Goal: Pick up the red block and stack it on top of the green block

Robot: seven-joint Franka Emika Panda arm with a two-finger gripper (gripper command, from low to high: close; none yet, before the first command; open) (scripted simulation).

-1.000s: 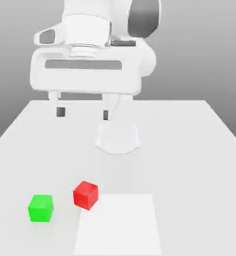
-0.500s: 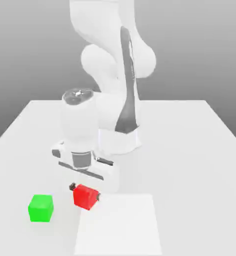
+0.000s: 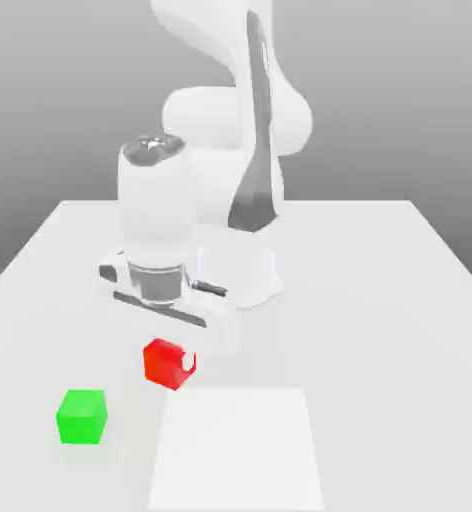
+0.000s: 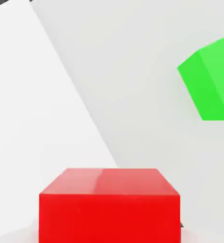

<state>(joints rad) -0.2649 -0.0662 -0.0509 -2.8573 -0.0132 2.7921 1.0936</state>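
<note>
1. A paler white square patch (image 3: pixel 238 448) lies at the near edge of the desk (image 3: pixel 380 300), just as it did half a second ago.
2. The green block (image 3: pixel 81 416) rests on the desk at the exterior view's left, unmoved; the hand view shows it too (image 4: pixel 210 80).
3. The red block (image 3: pixel 167 363) is higher than before, lifted clear of the desk, apart from the green block.
4. The jaws (image 3: pixel 169 360) pinch the red block; half a second ago they held it down at desk level.
5. The white arm (image 3: pixel 158 225) has risen above them.
</note>
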